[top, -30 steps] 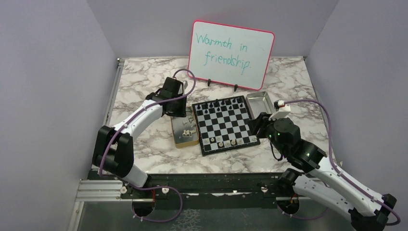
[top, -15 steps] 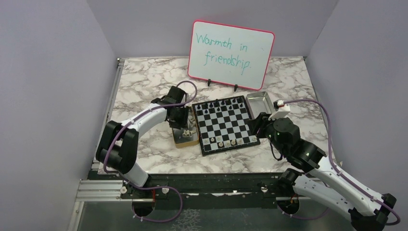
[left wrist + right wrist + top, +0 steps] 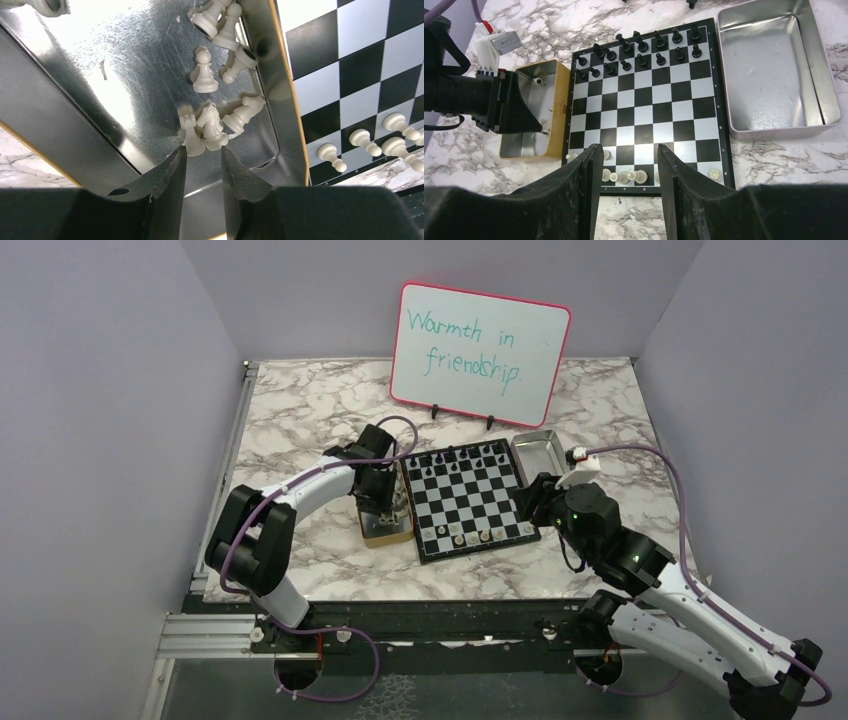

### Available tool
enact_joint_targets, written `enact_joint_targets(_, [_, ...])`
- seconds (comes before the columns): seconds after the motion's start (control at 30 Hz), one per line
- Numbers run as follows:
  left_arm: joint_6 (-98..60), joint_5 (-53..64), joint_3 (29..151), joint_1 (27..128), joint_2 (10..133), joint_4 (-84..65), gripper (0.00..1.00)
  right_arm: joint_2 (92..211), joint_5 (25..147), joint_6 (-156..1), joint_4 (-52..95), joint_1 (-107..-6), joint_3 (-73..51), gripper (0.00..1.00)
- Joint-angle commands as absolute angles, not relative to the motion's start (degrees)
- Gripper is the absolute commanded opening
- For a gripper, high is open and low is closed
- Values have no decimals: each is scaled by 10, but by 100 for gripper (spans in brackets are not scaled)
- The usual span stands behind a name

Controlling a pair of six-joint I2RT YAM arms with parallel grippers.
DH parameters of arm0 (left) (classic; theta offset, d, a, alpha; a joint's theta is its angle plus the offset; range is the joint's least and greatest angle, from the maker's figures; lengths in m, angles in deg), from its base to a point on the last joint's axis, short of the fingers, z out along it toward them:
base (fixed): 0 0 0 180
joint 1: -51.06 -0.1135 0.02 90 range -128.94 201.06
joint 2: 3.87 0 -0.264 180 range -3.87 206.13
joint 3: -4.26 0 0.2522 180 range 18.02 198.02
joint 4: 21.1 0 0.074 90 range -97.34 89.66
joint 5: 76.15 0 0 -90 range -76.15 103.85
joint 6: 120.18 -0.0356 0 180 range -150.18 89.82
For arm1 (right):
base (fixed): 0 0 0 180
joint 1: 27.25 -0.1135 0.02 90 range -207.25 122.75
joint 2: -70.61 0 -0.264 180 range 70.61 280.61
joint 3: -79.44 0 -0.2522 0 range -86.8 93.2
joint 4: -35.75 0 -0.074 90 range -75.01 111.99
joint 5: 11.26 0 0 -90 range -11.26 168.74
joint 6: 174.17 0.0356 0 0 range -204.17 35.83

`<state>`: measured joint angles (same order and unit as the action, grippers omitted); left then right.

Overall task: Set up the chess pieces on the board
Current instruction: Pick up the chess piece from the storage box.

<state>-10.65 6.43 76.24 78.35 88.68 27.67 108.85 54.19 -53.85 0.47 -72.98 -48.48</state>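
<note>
Between my left fingers (image 3: 181,159): a narrow gap with nothing gripped. Both tips sit low in the wrist frame, down inside the tan box (image 3: 125,70).
Just past those tips: a cream rook (image 3: 189,131) and a cream knight (image 3: 212,131) lie side by side against each other. I cannot tell whether my tips touch them.
Further up the box: another cream piece lies right of the knight, a pawn (image 3: 204,75) sits mid-frame, and three more lie against the right wall near the top.
Right of the box: the board (image 3: 360,60), close against the box's tan rim, with four cream pieces near its lower right corner.
Right fingers (image 3: 596,155): spread wider and holding nothing. They hover at the bottom of their frame over the board's near edge.
Chess pieces on the board: the black chess pieces (image 3: 639,50) fill two rows at the top, and a few cream chess pieces (image 3: 624,176) stand along the bottom rows.
Silver tray (image 3: 824,80): just beside the board, upper right of that frame.
Counter (image 3: 300,410): marbled, with a lettered whiteboard (image 3: 480,340) propped at top centre of the overhead view.
</note>
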Motion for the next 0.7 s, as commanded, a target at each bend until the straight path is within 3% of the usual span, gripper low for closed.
enact_joint_targets(0.0, [-101, 89, 751, 789, 888, 291, 32, 1082, 541, -545, 16, -728, -484, 49])
enact_joint_targets(0.67, [-117, 129, 751, 802, 907, 280, 18, 1089, 543, -541, 15, -729, -484, 49])
